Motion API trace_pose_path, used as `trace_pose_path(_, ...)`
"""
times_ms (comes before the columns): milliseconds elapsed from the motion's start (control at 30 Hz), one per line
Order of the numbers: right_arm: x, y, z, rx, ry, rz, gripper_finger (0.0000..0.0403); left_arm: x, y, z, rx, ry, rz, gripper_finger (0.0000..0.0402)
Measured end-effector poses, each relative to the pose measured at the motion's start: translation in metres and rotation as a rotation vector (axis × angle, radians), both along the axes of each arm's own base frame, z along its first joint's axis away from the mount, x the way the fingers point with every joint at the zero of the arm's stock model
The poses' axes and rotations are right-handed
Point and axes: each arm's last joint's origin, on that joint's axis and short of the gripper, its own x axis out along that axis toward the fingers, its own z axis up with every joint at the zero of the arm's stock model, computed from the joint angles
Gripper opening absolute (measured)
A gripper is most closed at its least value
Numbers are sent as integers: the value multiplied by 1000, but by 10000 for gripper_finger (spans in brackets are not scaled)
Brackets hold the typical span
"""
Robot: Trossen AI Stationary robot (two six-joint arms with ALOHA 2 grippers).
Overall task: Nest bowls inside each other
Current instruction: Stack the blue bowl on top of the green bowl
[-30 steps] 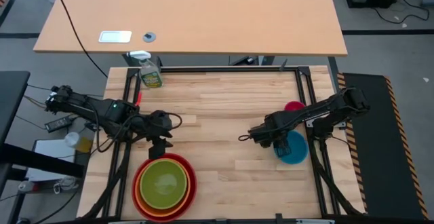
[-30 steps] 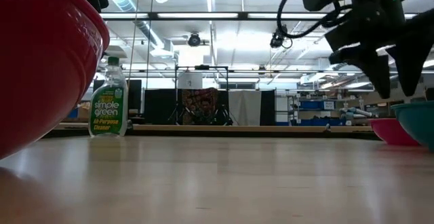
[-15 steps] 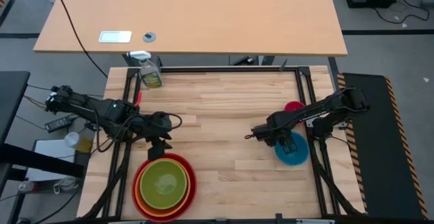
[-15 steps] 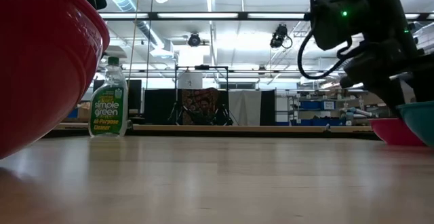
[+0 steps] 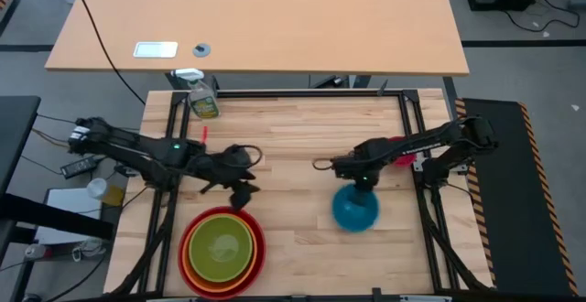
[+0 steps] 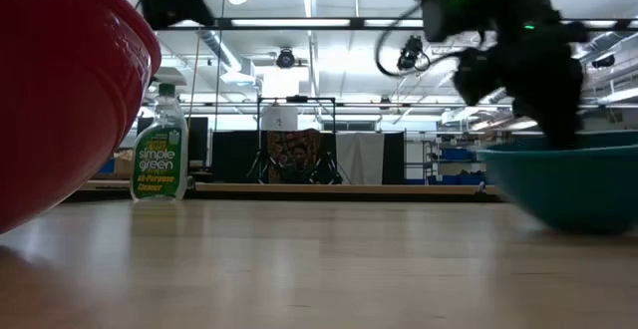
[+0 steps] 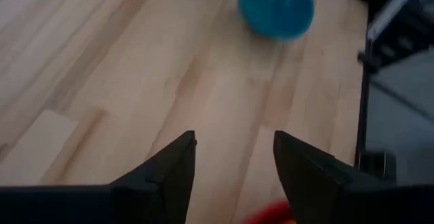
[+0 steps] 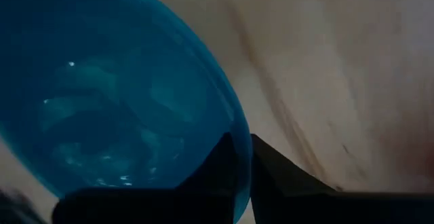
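Note:
The blue bowl (image 5: 355,209) is near the table's middle right, and my right gripper (image 5: 361,184) is shut on its rim. It also shows in the low view (image 6: 563,184) and the left wrist view (image 7: 274,7). The lime green bowl (image 5: 221,245) sits inside the orange one, which sits inside the red bowl (image 5: 255,224), at the near left. My left gripper (image 5: 240,193) hovers open just beyond that stack, holding nothing. The pink bowl (image 5: 403,158) rests at the right, partly hidden by my right arm. My right gripper pinches the blue bowl's rim (image 8: 234,125) on its far side, one finger (image 8: 217,159) inside the bowl and one outside. The fingers come from above, pointing steeply down. The bowl stays mouth up, low over the wood; I cannot tell whether its base touches.
A yellow-green spray bottle (image 5: 202,99) stands at the far left corner. A black metal frame (image 5: 403,110) borders the table. Bare wood (image 5: 293,165) lies between the two grippers and between the stack and the blue bowl.
My right gripper has rolled, shut on the blue bowl's rim and drawn the bowl from the right edge toward the table's middle and near edge. My left gripper has moved toward the right, still open. The pink bowl has stayed in place.

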Motion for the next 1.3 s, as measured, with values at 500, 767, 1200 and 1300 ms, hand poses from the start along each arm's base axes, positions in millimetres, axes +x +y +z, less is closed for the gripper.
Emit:
trace_pose_path(500, 43, -10, 34, -177, -346, -613, 22, 71, 19, -52, -62, 8, 207, 272)
trace_pose_path(767, 52, -12, 37, -143, -440, -645, 22, 96, 22, -45, 17, -1, 265, 272)
trace_pose_path(1200, 56, -10, 39, -134, -478, -710, 36, 119, 52, -63, 67, 197, 267, 206)
trace_pose_path(1300, 57, -10, 39, -128, -496, -717, 36, 121, 53, -61, 55, 197, 263, 152)
